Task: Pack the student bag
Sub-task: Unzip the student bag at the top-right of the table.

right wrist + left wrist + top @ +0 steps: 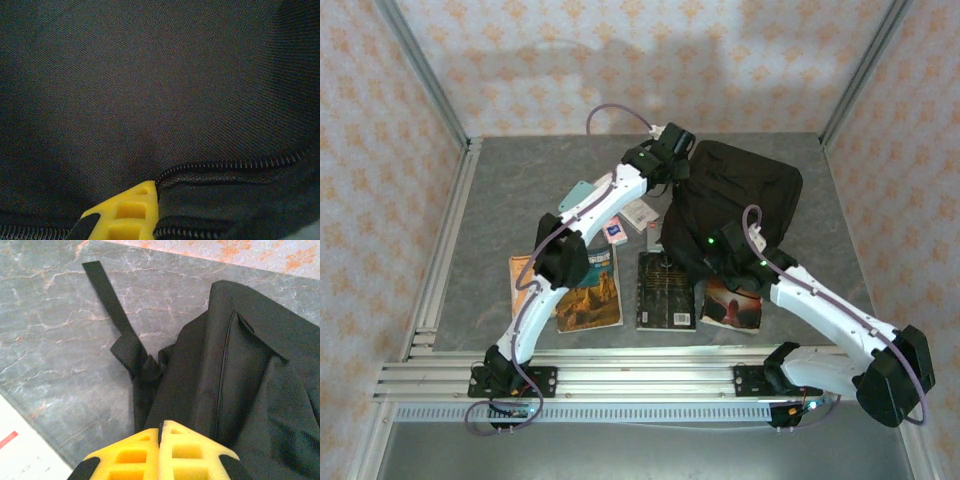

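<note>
Student bag [750, 195] lies beneath left tool [160, 432] and right tool [155, 195].

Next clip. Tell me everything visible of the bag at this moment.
The bag is a large black backpack of soft woven fabric, slumped flat on the table, right of centre towards the back. A webbing strap trails from one corner. Its zip looks partly open. The shut left tool sits over its far left corner; the shut right tool presses beside the zip. Whether either pinches fabric is unclear.
</note>
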Motion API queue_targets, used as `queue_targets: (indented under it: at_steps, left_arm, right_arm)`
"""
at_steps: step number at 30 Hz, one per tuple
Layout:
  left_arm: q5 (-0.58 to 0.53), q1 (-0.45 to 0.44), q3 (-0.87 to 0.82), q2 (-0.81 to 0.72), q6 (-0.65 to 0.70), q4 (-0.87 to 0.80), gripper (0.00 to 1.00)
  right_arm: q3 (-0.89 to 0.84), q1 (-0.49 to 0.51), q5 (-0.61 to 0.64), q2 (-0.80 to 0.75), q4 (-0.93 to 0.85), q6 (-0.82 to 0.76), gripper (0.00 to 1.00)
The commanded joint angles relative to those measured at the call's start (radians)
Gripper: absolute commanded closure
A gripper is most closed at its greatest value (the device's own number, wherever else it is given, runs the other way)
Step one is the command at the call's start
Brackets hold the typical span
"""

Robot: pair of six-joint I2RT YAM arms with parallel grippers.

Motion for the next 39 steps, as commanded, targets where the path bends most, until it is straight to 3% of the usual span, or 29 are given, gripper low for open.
queue_targets:
  at_steps: [1, 6, 12, 15, 18, 25, 30, 34, 35, 37, 39]
  left_arm:
    - [-0.033, 0.027, 0.115, 0.052, 0.023, -0.037, 1.0]
    - [0.108, 0.053, 0.144, 0.026, -0.003, -0.032, 1.0]
    - [0.203, 0.085, 0.094, -0.149, 0.052, -0.095, 0.62]
    - [0.209, 0.107, -0.081, -0.318, 0.045, -0.06, 0.46]
    - [0.197, 0.117, -0.296, -0.5, 0.053, 0.002, 0.36]
    - [0.206, 0.117, -0.707, -0.829, 0.021, 0.059, 0.32]
    - [0.24, 0.119, -0.933, -1.001, 0.036, 0.06, 0.32]
    - [0.234, 0.12, -1.071, -1.092, 0.017, 0.053, 0.32]
    - [0.233, 0.121, -1.101, -1.109, 0.008, 0.042, 0.32]
    - [0.21, 0.122, -1.145, -1.136, -0.008, 0.005, 0.32]
    - [0.159, 0.122, -1.204, -1.177, -0.058, -0.011, 0.32]
  right_arm:
    - [-0.02, -0.001, -0.034, -0.012, 0.013, -0.029, 1.0]
    - [-0.004, -0.001, -0.012, -0.029, 0.106, 0.051, 1.0]
    - [0.011, -0.003, 0.169, -0.12, 0.286, 0.21, 1.0]
    - [0.105, -0.038, 0.278, -0.104, 0.292, 0.144, 1.0]
    - [0.209, -0.116, 0.281, -0.026, 0.282, 0.085, 1.0]
    - [0.417, -0.203, 0.291, 0.261, 0.239, 0.021, 1.0]
    - [0.535, -0.222, 0.04, 0.502, 0.353, -0.148, 1.0]
    - [0.751, -0.223, -0.042, 0.687, 0.173, -0.264, 1.0]
    - [0.794, -0.223, -0.049, 0.722, 0.124, -0.288, 0.97]
    - [0.84, -0.223, -0.067, 0.765, 0.075, -0.345, 0.82]
    - [0.862, -0.223, -0.102, 0.781, 0.046, -0.416, 0.44]
